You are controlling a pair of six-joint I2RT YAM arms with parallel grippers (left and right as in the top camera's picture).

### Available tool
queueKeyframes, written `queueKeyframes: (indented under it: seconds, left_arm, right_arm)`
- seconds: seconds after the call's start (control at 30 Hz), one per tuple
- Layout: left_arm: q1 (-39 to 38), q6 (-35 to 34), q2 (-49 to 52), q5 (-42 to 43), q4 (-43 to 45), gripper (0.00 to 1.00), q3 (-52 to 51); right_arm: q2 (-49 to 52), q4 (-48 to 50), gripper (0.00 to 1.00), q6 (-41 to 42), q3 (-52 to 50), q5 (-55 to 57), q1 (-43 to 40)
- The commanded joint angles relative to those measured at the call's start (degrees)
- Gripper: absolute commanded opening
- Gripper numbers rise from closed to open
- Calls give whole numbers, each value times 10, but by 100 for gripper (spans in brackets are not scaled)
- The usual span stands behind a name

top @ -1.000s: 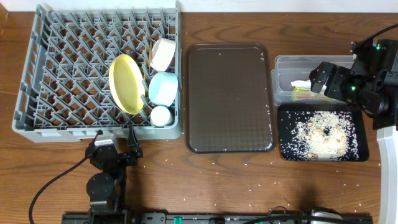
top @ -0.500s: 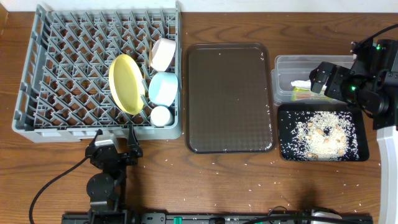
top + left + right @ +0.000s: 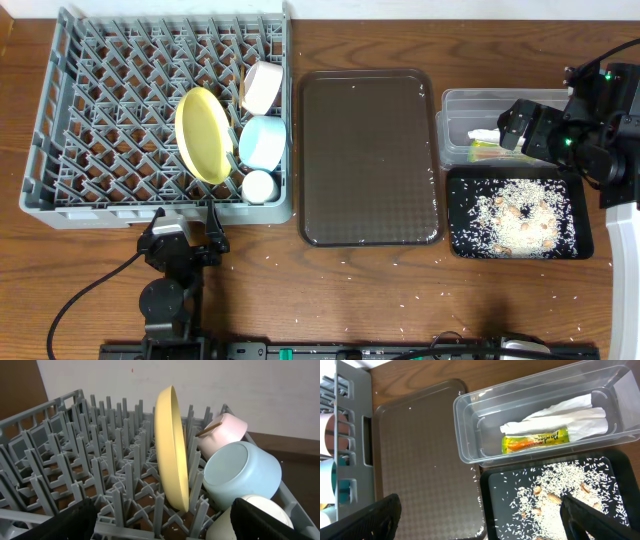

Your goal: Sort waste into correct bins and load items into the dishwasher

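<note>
Rack (image 3: 60, 120) far left, yellow plate (image 3: 203, 135) on edge inside | left tool (image 3: 187, 225) fingers apart, empty, just outside rack's near wall | right tool (image 3: 522, 128) fingers apart, empty, above clear tub (image 3: 470, 435) holding napkin (image 3: 560, 412), wrapper (image 3: 536, 441); rice (image 3: 555, 505) in black tray (image 3: 582, 240) alongside

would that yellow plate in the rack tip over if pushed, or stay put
Probably won't tip far: the yellow plate stands on edge between pegs of the grey dish rack. It looks rigid and glossy, so likely slippery to pinch.
</note>
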Motion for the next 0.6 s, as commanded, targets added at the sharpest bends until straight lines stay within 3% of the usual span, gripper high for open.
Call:
queueKeyframes:
  seconds: [0.0,0.33,0.57]
  left_arm:
    - [4,3,1,-1,-7,86,-19]
    - [4,3,1,-1,-7,86,-19]
    - [4,3,1,-1,-7,86,-19]
  right_arm:
    - [1,-1,99,-5,1,1,-5]
    - [-19,-1,99,-5,1,1,2]
    - [-103,-2,99,-19,-24,29,30]
